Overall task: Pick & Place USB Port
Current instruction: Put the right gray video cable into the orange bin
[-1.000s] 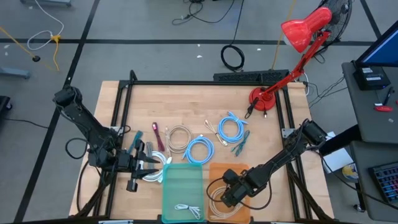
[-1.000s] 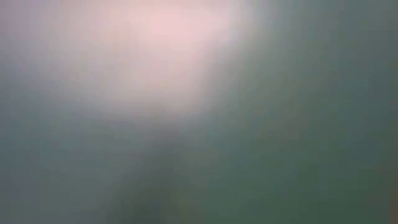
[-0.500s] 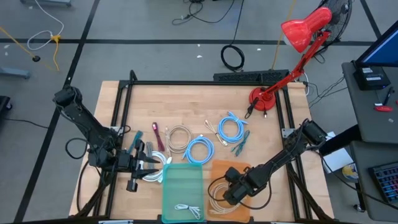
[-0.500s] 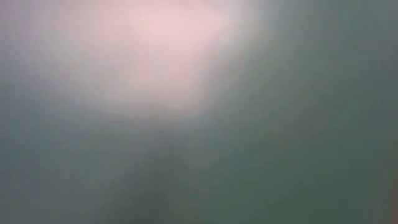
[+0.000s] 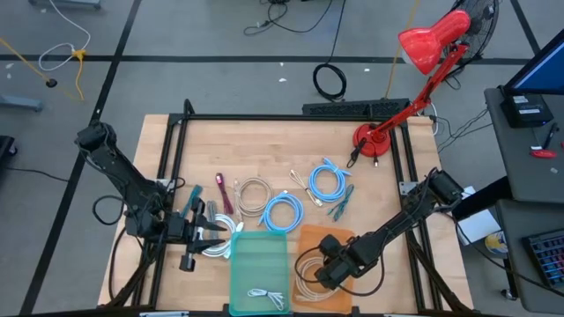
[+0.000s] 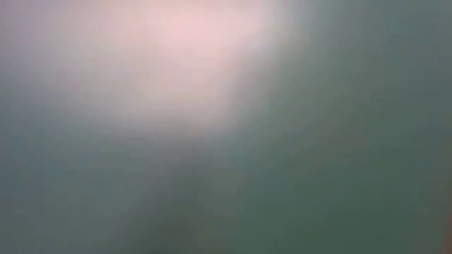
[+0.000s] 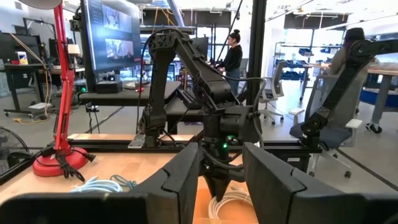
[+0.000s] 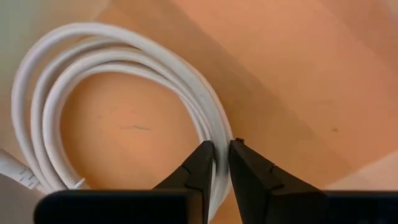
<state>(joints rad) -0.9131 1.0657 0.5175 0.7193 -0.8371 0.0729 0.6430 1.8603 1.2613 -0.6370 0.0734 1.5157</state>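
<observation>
Right gripper (image 8: 221, 163) sits low in the orange bin (image 5: 310, 239), at about five o'clock on the table, fingers nearly closed around the white coiled cable (image 8: 124, 56), probably grasping it there. Left gripper (image 5: 214, 232) waits parted at eight o'clock.

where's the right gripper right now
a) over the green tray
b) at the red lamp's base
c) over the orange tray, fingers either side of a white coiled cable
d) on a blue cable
c: the right gripper sits in the orange tray, fingers astride the white coiled cable.
</observation>
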